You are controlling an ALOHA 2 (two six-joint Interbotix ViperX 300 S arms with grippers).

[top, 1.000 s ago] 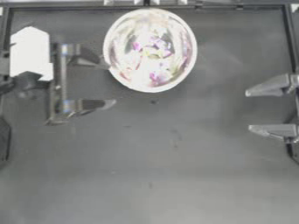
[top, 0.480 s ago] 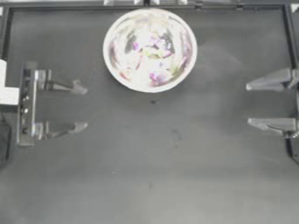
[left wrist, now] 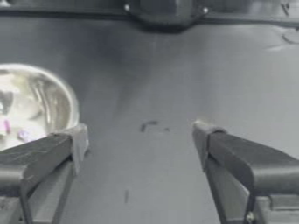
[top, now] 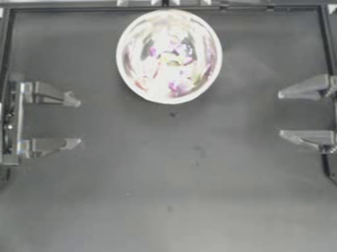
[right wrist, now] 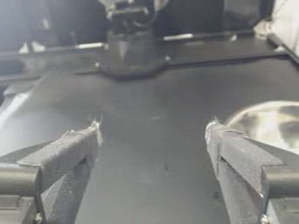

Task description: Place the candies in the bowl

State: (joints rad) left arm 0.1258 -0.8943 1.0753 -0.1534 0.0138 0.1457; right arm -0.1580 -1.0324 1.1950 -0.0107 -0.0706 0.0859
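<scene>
The shiny silver bowl (top: 168, 56) stands at the table's far middle, and small purple, pink and yellow-green candies (top: 172, 59) lie inside it among reflections. Part of the bowl (left wrist: 32, 105) also shows in the left wrist view, and its rim (right wrist: 269, 122) in the right wrist view. My left gripper (top: 74, 123) is drawn back at the left edge, open and empty. At the right edge my right gripper (top: 282, 114) is open too, with nothing between its fingers. Both stand well apart from the bowl.
A dark frame rail (top: 164, 6) runs along the table's far edge. A small dark speck (top: 172, 114) lies just in front of the bowl. The left arm's base (right wrist: 131, 39) shows across the table in the right wrist view.
My left arm has pulled back leftward from beside the bowl to the table's left edge, its jaws still open. The right arm has shifted slightly toward the table's far edge, and the bowl has not moved.
</scene>
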